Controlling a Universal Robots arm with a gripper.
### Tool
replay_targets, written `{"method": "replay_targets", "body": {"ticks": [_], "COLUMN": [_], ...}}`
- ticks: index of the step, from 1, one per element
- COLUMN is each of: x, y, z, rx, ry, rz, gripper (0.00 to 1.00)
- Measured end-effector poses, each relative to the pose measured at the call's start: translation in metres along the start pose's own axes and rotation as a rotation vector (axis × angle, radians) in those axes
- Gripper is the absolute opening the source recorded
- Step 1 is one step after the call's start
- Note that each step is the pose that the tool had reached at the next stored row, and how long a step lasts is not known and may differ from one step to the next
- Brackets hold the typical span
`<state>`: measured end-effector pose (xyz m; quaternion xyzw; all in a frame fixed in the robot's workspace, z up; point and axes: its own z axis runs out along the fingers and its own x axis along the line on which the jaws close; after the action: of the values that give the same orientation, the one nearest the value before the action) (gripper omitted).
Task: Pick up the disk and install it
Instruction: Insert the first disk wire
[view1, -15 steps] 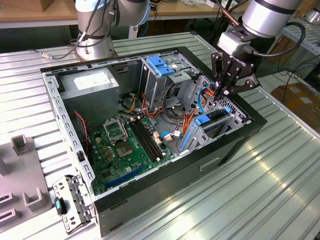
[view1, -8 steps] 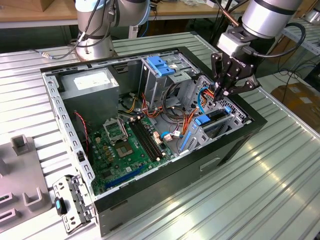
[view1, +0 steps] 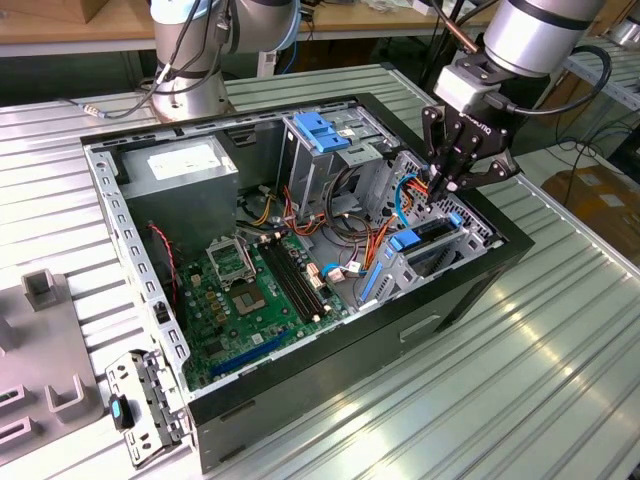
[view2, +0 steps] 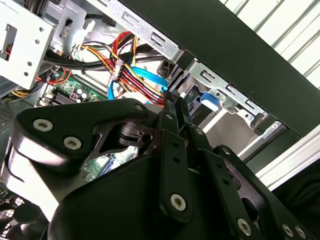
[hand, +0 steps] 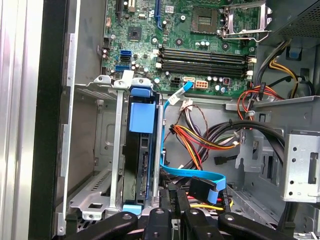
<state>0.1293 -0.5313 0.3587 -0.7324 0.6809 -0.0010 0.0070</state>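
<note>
- Exterior view: open black PC case (view1: 470, 290) lies on its side on a ribbed metal table (view1: 560, 380); table top is silver slats w/ glare streaks.
- Arm's gripper (view1: 452, 182) hangs over the drive bay corner of the case, on the exterior view's right, tips down among cables.
- Fingers (view2: 172, 120) look drawn together in the second wrist view, a cable connector clamped between them as far as visible.
- Disk (hand: 141, 150) sits on edge in the metal drive cage (hand: 117, 165) in the first wrist view, blue rail piece on top, just beside the case's side wall; also seen as blue-trimmed slab in exterior view (view1: 425, 240).
- Gripper is near the disk but not touching it; blue flat cable (hand: 200, 176) runs between them.
- Green motherboard (view1: 255, 300) covers the case floor; grey power supply w/ white sticker (view1: 180, 170) at the far corner.
- Tall cage w/ blue handle (view1: 322, 140) stands mid-case.
- Red/yellow/orange wire bundle (hand: 200, 145) crosses the middle.
- Grey fixture blocks (view1: 40, 340) on table at exterior view's left; small metal bracket (view1: 140, 400) by the case corner.
- Room: wooden bench (view1: 80, 30) behind, cardboard box (view1: 600, 195) on floor at exterior view's right.
</note>
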Motion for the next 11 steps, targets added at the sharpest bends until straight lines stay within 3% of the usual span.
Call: {"method": "replay_targets", "body": {"ticks": [7, 11], "x": [0.0014, 0.0125], "y": [0.0001, 0.001], "z": [0.0002, 0.0005], "rx": [0.0003, 0.0003], "ry": [0.0004, 0.0005], "rz": [0.034, 0.037], "gripper": [0.17, 0.17]}}
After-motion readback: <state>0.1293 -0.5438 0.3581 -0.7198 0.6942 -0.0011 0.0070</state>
